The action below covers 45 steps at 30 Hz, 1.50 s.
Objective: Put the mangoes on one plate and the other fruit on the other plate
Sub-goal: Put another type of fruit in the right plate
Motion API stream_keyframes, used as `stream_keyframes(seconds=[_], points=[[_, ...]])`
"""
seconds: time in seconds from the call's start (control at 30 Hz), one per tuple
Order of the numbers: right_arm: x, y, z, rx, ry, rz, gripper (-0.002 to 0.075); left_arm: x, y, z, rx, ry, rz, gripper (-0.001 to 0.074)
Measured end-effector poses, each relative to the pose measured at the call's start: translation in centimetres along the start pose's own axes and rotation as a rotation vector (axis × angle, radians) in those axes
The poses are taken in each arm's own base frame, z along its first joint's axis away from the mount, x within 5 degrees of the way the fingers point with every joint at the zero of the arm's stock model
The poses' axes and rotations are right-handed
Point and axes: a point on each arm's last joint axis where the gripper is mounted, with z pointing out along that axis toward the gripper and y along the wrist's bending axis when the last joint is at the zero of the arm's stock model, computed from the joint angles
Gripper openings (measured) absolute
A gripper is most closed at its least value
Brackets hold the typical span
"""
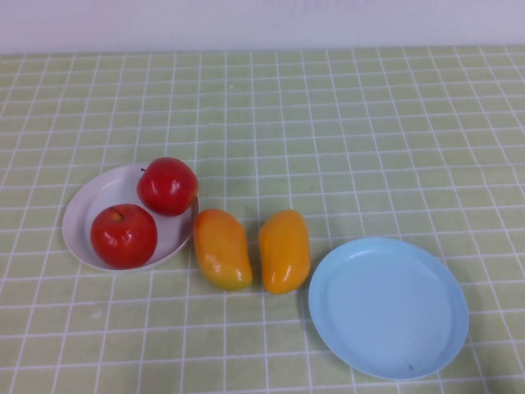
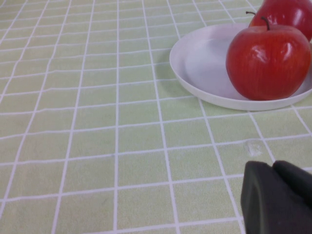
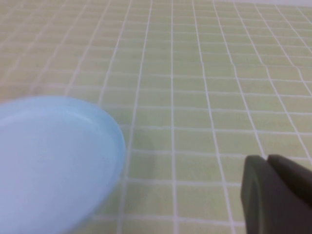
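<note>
Two red apples (image 1: 124,235) (image 1: 168,185) sit on the white plate (image 1: 84,208) at the left. Two orange mangoes (image 1: 221,249) (image 1: 285,250) lie side by side on the cloth between the plates. The light blue plate (image 1: 388,306) at the right holds nothing. Neither arm shows in the high view. My left gripper (image 2: 274,167) is shut, low over the cloth near the white plate (image 2: 204,63) and its front apple (image 2: 267,62). My right gripper (image 3: 269,162) is shut beside the blue plate (image 3: 53,156).
A green checked tablecloth (image 1: 344,131) covers the whole table up to the white wall (image 1: 246,20) at the back. Bare cloth stretches behind the plates and fruit.
</note>
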Motion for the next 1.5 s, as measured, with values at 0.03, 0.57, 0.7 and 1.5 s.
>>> stream_keyframes(seconds=[0.03,0.57,0.7,1.5], points=[[-0.1,0.1,0.0,-0.006,-0.014,0.022,-0.0016,0.0,0.0,0.0,0.000,0.000,0.000,0.0001],[-2.3,0.7,-0.4,-0.157,-0.203,0.690,-0.0015,0.0,0.0,0.0,0.000,0.000,0.000,0.0001],[-4.6,1.6,-0.6,-0.223,-0.075,0.682,-0.0015,0.0,0.0,0.0,0.000,0.000,0.000,0.0001],[-14.9,6.1,13.8,-0.318,0.884,0.161,-0.0013,0.0,0.0,0.0,0.000,0.000,0.000,0.0001]])
